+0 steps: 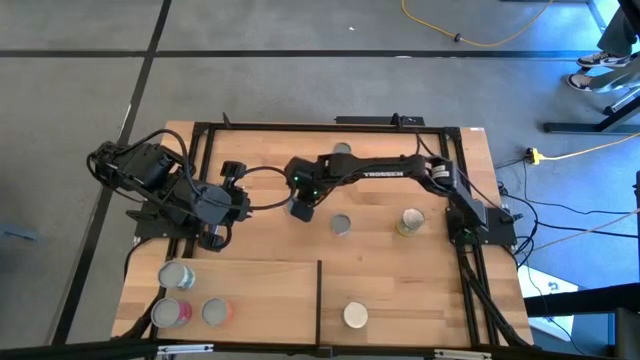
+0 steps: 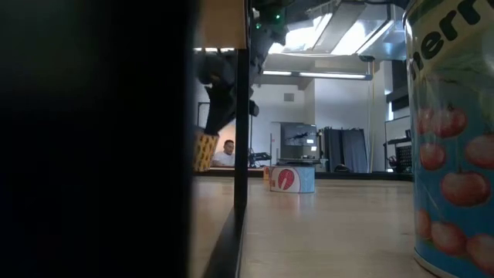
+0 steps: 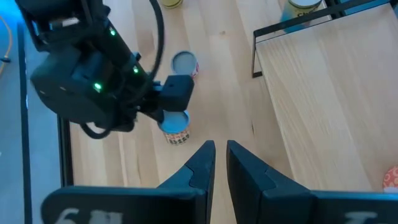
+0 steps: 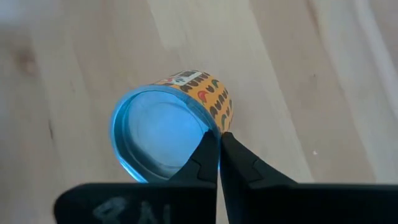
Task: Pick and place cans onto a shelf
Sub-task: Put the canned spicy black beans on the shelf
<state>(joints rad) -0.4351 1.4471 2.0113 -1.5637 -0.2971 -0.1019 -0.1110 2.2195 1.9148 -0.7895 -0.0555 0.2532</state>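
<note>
Right gripper (image 1: 303, 207) sits over mid-table, about 11 o'clock of the silver-top can (image 1: 341, 225). In the right wrist view its jaws look pressed together, tips at the rim of an orange can (image 4: 171, 127). In the left wrist view the same can (image 3: 175, 127) shows under the gripper body. In the low view it seems to hang clear of the tabletop. Judgement: the tips pinch the rim or lid edge, not the body; I cannot tell this for certain.

Left gripper (image 3: 219, 163) waits at the table's 9 o'clock side, jaws nearly closed, holding nothing.

Shelf (image 1: 260, 275) lies at the 7 o'clock corner and carries three cans (image 1: 176, 276). Loose on the table: the silver-top can, a yellow-label can (image 1: 410, 222) at 3 o'clock of it, a white-top can (image 1: 355, 316) near 6 o'clock, and one (image 1: 342, 150) at 12 o'clock, partly hidden by the arm.

Handling, judged:
- Tin is rigid and won't crush.
- Probably light to moderate if full.
- Label and metal are smooth, hence slippery.
- A rim pinch is marginal; the can may swing or drop.
- Better hold: jaws spread across the body at mid-height, can upright.
</note>
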